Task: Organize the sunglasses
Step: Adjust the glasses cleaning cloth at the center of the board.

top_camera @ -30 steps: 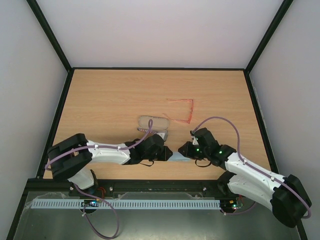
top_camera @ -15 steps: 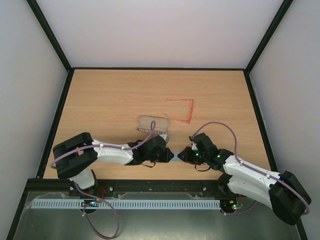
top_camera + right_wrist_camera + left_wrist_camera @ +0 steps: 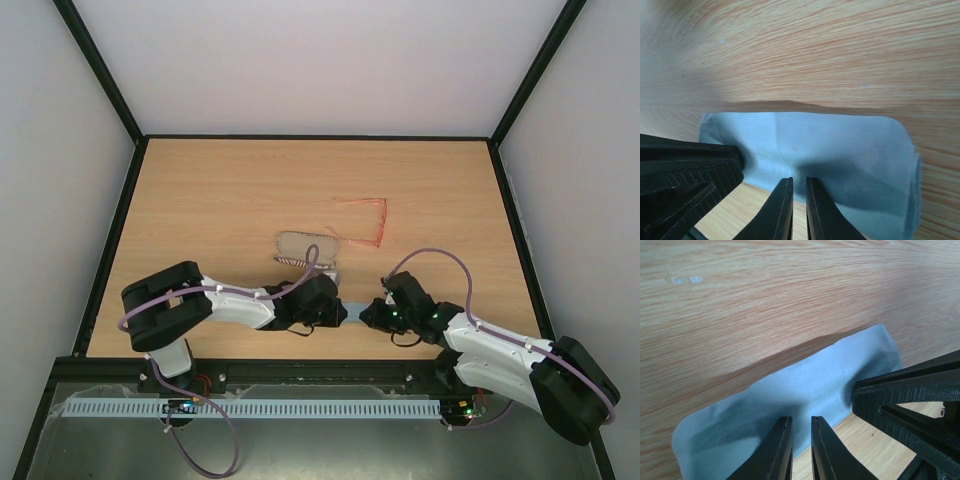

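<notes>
The red wire-framed sunglasses [image 3: 366,220] lie open on the table, well beyond both grippers. A light blue cloth [image 3: 354,309] sits between the two grippers near the table's front edge. My left gripper [image 3: 342,313] is shut on the cloth's near edge [image 3: 805,385], its tips [image 3: 799,420] a narrow slit apart. My right gripper [image 3: 366,316] faces it and is shut on the same cloth [image 3: 840,145], its tips [image 3: 799,180] also close together. The cloth's far edge is raised and casts a shadow on the wood. Each wrist view shows the other gripper's black finger close by.
The oblong patterned case [image 3: 307,249] lies just beyond the left gripper, left of the sunglasses. Black frame rails edge the table [image 3: 220,200] on the left, right and front. The two arms nearly meet at the front centre.
The two grippers have shifted slightly toward the front and right. The visible strip of blue cloth between them has shrunk. Sunglasses and case have not moved.
</notes>
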You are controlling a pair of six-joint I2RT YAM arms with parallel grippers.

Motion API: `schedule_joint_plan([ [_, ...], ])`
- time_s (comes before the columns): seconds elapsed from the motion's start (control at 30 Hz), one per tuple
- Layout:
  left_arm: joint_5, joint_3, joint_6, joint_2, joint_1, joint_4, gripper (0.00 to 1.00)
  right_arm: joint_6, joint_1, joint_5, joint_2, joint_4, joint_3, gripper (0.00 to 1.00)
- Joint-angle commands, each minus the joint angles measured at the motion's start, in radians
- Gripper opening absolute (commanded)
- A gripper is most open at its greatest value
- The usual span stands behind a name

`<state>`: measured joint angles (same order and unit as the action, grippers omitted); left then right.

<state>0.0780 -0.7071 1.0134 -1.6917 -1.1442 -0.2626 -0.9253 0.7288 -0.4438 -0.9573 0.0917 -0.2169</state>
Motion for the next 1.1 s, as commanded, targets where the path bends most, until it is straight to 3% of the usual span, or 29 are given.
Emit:
schedule_joint_plan([
  [0.0,-0.013,0.001,-0.006,-0.021,-0.008,-0.007,0.13,-0.007,0.008,0.048,-0.003,-0.003,0.025,0.11],
  [0.23,-0.033,-0.01,-0.012,0.007,-0.008,0.035,0.12,-0.005,0.007,0.06,0.059,0.057,-0.013,0.11],
  [0.47,-0.068,-0.028,-0.019,0.145,-0.009,0.13,0.15,-0.011,0.008,0.043,0.13,0.107,-0.07,0.11],
  [1.07,-0.051,0.064,0.025,0.164,-0.023,0.08,0.14,-0.052,0.084,0.025,-0.013,-0.048,-0.057,0.1],
])
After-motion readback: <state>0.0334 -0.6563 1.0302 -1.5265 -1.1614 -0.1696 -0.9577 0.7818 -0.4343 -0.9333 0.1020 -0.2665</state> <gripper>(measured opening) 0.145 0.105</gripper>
